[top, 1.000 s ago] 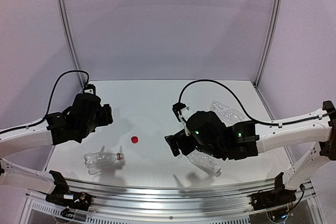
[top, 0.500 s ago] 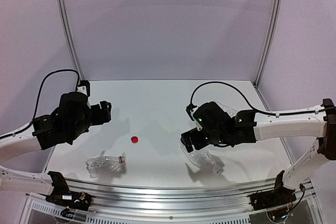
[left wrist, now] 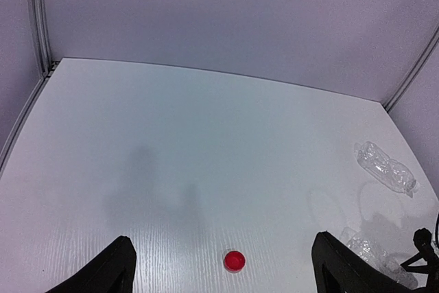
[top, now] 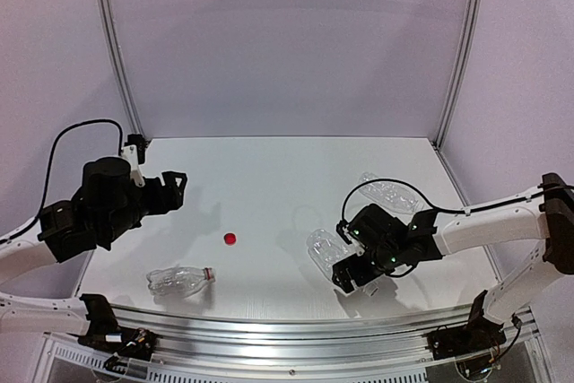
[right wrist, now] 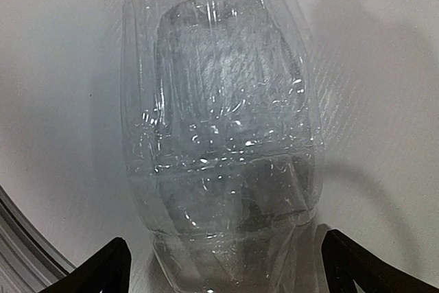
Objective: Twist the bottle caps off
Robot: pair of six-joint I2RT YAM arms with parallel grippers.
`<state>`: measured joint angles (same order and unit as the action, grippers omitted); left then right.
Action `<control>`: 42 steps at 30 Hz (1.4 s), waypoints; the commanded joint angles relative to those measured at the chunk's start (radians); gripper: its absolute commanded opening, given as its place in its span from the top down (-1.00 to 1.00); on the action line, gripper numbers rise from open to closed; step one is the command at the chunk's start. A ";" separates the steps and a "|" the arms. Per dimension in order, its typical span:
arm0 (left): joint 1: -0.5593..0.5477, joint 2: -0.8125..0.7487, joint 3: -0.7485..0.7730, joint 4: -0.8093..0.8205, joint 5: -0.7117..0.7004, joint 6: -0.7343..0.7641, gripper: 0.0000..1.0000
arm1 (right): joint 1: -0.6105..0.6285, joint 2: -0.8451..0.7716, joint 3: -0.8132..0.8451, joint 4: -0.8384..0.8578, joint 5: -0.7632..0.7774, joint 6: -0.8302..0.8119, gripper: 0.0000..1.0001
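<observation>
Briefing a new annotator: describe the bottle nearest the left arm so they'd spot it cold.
On the white table, look at the near-left corner. A clear bottle lies on its side there, just nearer than the loose red cap. Unlike the far bottle and the nearer bottle on the right, its neck carries a red ring.

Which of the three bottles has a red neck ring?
The front-left bottle, lying alone on that side; its neck carries the red ring. The two right-side bottles show none.
</observation>
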<state>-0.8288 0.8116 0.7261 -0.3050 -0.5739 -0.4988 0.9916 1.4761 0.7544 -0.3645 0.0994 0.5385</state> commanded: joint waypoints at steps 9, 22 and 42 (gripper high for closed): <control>-0.025 -0.017 -0.010 0.038 0.101 0.088 -0.73 | -0.003 0.064 0.036 -0.025 -0.024 -0.045 -0.32; -0.228 0.072 -0.045 0.279 0.092 0.416 -0.73 | 0.034 0.012 0.273 -0.139 -0.095 -0.140 0.34; -0.518 0.525 0.024 0.436 -0.065 1.533 -0.75 | 0.137 -0.107 0.245 -0.147 -0.128 -0.139 0.36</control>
<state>-1.3544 1.2980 0.7147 0.0994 -0.6312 0.8028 1.1175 1.4128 1.0183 -0.5095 -0.0170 0.4049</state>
